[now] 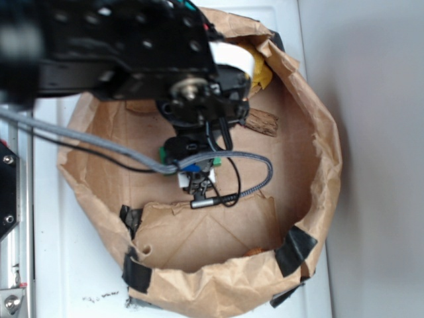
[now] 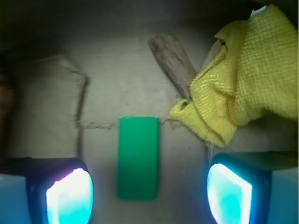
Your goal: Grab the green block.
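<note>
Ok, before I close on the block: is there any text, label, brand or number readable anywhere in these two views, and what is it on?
None can be read.
green block: plain, no markings.
yellow cloth, wood piece, paper bag: no print visible.
Dark specks on the white surface in the exterior view: too small and blurred to tell whether they are writing.
gripper: open, with no label showing.

- The green block (image 2: pixel 138 157) looks smooth, matt plastic.
- The yellow cloth (image 2: pixel 243 74) is nubby terry fabric.
- The brown wood piece (image 2: pixel 172 58) is rough and grainy.
- The paper bag wall (image 1: pixel 318 139) is crumpled brown paper, patched with black tape (image 1: pixel 295 248).
</note>
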Robot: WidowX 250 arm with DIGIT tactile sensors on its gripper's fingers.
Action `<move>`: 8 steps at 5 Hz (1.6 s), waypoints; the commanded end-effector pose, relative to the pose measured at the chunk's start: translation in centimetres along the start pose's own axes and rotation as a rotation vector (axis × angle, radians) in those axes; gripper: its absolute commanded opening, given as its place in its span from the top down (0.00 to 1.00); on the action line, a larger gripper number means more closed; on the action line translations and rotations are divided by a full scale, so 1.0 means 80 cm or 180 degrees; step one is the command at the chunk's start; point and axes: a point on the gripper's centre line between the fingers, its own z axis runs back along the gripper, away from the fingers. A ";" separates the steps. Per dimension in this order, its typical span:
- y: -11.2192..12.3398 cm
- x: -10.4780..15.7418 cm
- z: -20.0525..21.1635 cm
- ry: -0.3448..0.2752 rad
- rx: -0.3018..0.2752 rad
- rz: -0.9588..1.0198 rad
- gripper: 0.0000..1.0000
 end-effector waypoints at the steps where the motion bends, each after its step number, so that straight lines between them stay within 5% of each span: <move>1: 0.006 0.012 -0.021 -0.0121 0.0084 0.0180 0.00; 2: -0.002 0.018 -0.040 -0.0072 -0.0097 0.0313 0.00; 4: -0.018 0.002 -0.082 0.0038 0.0004 0.0605 0.00; 5: -0.023 0.000 -0.086 -0.0078 0.0116 0.0616 1.00; 6: -0.019 -0.001 -0.073 -0.0137 0.0074 0.0624 1.00; 8: 0.001 -0.001 0.005 -0.0153 -0.0441 0.0642 1.00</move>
